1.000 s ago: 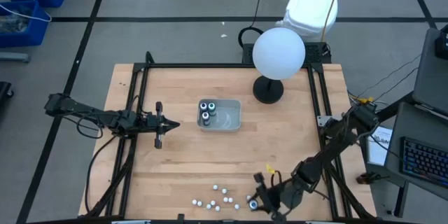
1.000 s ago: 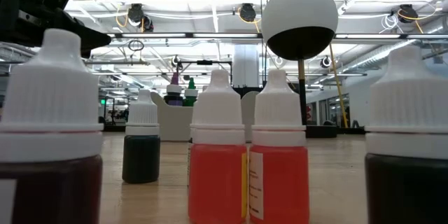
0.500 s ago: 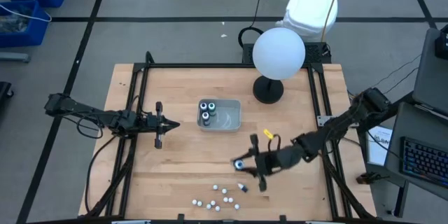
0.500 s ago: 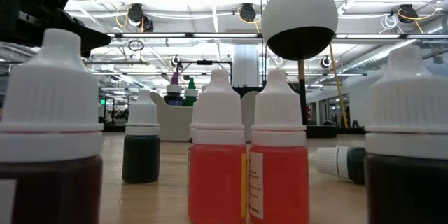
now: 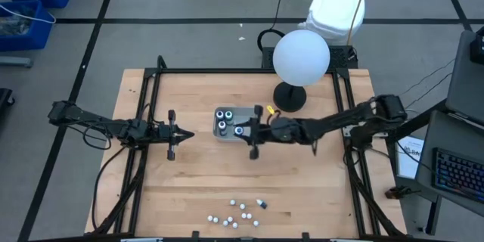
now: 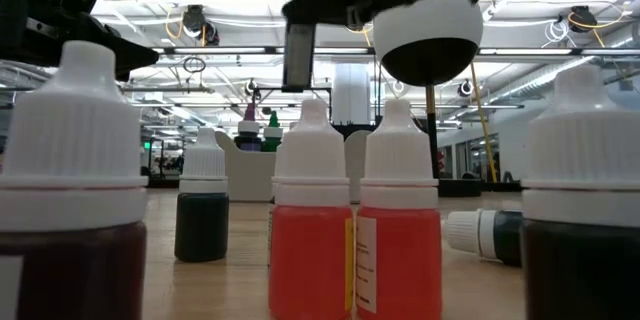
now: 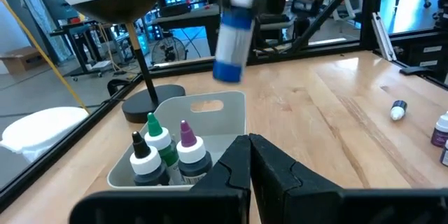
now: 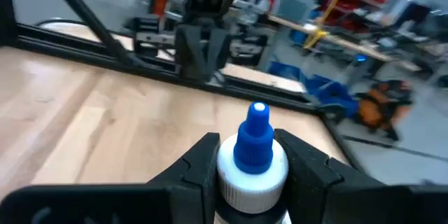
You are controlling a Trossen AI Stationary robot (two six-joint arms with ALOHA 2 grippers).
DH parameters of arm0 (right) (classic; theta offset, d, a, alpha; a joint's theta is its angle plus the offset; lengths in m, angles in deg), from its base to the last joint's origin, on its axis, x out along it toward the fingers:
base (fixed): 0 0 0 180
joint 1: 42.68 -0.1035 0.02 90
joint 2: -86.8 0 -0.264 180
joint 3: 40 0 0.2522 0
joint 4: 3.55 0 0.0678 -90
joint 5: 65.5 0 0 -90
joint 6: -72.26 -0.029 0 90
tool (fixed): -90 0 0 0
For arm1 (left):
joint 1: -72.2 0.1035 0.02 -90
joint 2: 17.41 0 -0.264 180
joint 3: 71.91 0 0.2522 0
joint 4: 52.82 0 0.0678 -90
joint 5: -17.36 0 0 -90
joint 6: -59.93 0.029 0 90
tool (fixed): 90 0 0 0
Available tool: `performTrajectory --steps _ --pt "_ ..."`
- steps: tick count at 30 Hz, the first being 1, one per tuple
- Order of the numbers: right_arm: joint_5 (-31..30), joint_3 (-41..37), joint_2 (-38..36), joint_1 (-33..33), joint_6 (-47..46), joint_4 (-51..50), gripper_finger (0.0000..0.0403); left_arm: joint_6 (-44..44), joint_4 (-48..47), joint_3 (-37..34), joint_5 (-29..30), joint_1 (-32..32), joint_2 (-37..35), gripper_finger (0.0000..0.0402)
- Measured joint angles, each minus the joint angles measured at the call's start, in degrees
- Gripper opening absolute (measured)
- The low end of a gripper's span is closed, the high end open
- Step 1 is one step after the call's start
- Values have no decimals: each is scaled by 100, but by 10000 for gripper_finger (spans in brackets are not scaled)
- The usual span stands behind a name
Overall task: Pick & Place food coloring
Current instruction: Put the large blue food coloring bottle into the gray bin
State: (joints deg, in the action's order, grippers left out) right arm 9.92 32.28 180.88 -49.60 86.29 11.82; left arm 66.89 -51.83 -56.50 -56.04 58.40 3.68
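High view: my right gripper (image 5: 240, 130) pinches a blue-tipped bottle (image 8: 253, 155) over the grey tray (image 5: 252, 120). Step: place; next, lower & release w/o knocking bottles inside. My left gripper (image 5: 184, 134) idles well apart, fingers pressed together.

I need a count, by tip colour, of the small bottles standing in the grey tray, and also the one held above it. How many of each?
black-tipped bottle: 1
green-tipped bottle: 1
purple-tipped bottle: 1
blue-tipped bottle, held by the right tool over the grey tray: 1
Total: 4
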Motion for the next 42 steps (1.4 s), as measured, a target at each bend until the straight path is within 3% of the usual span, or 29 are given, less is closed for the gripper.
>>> performTrajectory --steps 8,17,42 --pt "114 -2 940 446 -162 758 107 0 -43 0 0 0 0 10" --pt "114 -2 1497 694 -440 1202 107 -8 -170 0 0 0 0 10" --pt "108 -2 1674 724 -1195 1304 107 -72 -169 0 2 0 2 10"
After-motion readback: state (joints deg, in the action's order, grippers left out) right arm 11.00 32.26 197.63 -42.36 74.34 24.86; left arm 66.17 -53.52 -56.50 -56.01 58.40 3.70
